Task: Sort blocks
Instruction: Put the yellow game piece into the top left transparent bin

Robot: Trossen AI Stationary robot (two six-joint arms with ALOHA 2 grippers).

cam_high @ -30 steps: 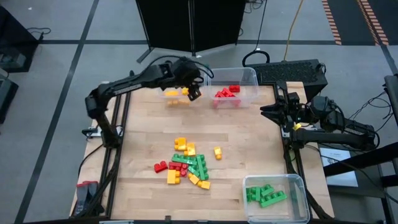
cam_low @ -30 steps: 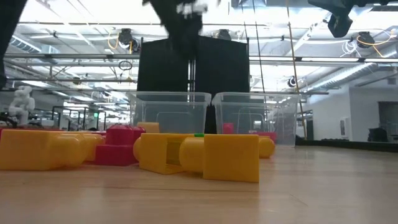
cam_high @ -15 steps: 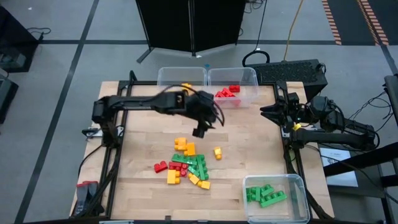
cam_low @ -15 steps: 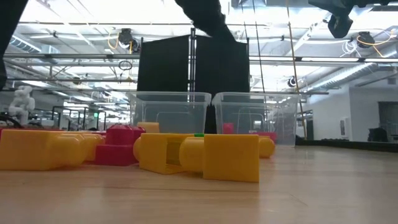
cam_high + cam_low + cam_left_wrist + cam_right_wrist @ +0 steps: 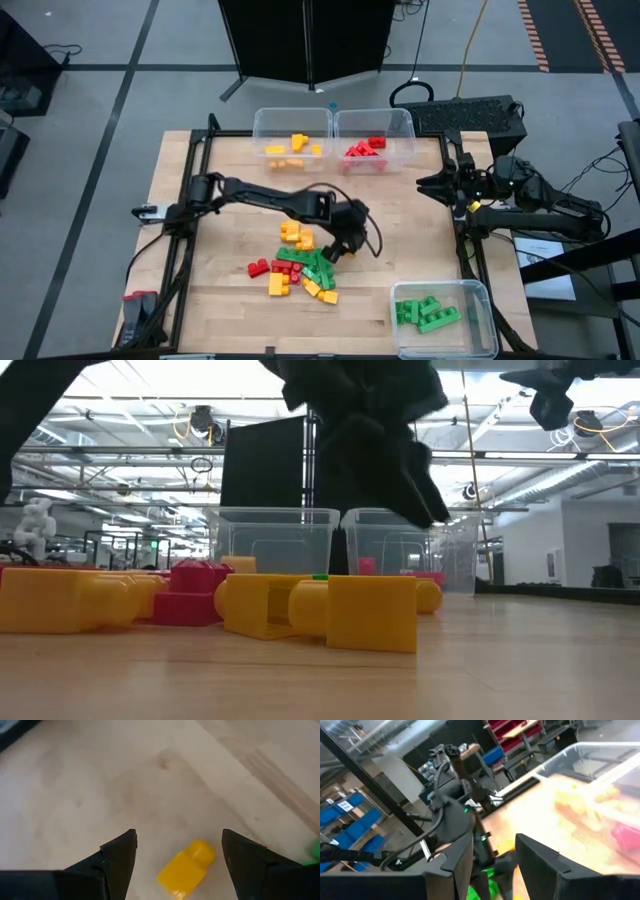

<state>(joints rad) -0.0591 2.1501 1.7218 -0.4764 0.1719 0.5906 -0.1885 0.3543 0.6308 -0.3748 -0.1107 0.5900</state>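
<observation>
Left wrist view shows the left gripper (image 5: 177,851), wide open and empty, straddling a small, light, rigid yellow studded plastic brick (image 5: 186,869); its flat sides look best to pinch.

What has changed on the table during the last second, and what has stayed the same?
The left gripper moved from above the clear bin of yellow-orange bricks down to the table's middle. It is now open over the lone small yellow-orange studded brick, not yet gripping it. The right gripper, the brick pile and all bins stayed unchanged.
</observation>
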